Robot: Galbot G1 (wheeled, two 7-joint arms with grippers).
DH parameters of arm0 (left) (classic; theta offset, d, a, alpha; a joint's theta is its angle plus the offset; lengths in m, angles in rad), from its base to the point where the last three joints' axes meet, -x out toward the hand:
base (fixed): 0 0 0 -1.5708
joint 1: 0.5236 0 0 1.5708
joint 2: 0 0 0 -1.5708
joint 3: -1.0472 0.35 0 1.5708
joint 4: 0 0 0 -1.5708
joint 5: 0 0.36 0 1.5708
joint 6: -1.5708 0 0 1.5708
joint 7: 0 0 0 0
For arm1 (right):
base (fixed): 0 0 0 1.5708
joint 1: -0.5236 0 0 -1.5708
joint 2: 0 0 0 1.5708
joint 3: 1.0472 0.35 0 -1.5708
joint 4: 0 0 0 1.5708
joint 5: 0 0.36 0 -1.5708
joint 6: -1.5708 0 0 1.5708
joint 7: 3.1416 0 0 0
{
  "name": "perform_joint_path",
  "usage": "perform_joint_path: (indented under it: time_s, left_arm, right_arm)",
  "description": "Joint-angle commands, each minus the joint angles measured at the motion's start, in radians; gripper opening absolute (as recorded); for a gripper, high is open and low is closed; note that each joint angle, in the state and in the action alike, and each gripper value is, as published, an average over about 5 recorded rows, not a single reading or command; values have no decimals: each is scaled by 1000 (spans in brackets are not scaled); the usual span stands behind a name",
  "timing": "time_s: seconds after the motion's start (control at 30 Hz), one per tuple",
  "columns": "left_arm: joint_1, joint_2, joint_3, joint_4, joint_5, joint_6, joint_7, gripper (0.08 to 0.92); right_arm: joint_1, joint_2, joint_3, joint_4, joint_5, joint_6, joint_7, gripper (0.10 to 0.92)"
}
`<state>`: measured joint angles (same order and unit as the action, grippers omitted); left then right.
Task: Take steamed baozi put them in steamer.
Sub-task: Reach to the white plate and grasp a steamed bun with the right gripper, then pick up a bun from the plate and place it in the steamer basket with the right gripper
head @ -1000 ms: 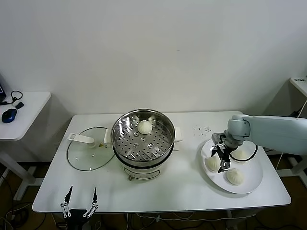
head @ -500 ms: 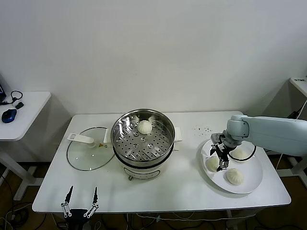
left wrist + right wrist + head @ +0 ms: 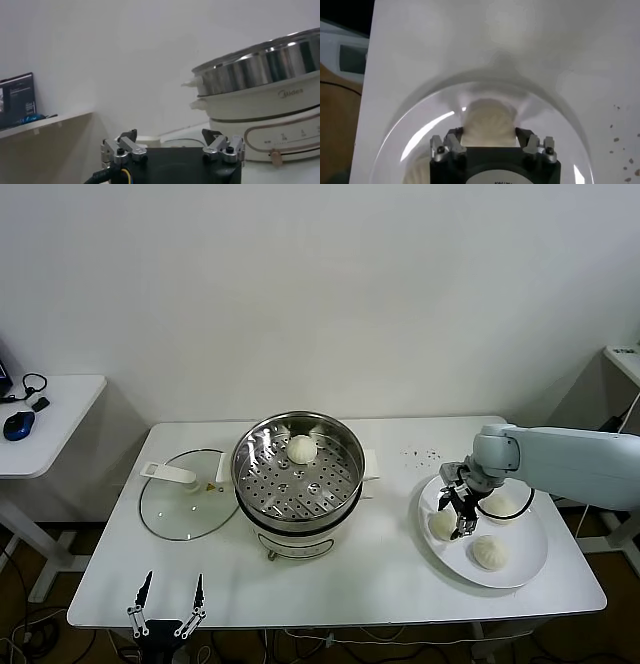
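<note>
Nearest the robot, the left gripper (image 3: 166, 604) hangs parked off the near edge of the white surface (image 3: 330, 589), its fingers spread wide with nothing between them. The left wrist view adds what the head view cannot: the word "Midea" printed on the white base of the steamer (image 3: 280, 95), with small control markings below it that are too small to read.

On the right, the white plate (image 3: 520, 569) carries three steamed baozi. The nearest baozi (image 3: 489, 552) lies free, and another (image 3: 497, 505) lies at the far side of the plate. The right gripper (image 3: 458, 517) is down over the left baozi (image 3: 441, 525). The right wrist view shows that bun (image 3: 489, 122) sitting between the fingers (image 3: 451, 141), which stand at its two sides, narrowed about it; whether they press it I cannot tell. It rests on the plate.

At the centre stands the steamer (image 3: 298, 474), a shiny steel pot with a perforated tray. A fourth baozi (image 3: 301, 448) lies at the far side of the tray. Left of the steamer, the glass lid (image 3: 185, 504) with a white handle lies flat.
</note>
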<state>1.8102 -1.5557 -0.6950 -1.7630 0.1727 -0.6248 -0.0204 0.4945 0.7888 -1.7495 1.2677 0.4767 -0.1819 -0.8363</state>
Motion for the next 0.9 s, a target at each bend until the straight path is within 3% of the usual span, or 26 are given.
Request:
perform_joint_path:
  time_s: [0.03, 0.6, 0.9]
  left_arm:
    - [0, 1, -1, 0, 0, 0, 0, 823]
    - [-1, 0, 5, -17, 2, 1, 1, 823]
    - [3, 1, 6, -35, 2, 5, 1, 823]
  right_arm:
    - [13, -2, -3, 5, -5, 1, -4, 706]
    - [348, 37, -191, 148, 134, 5, -54, 679]
    - [538, 128, -271, 220, 294, 3, -68, 674]
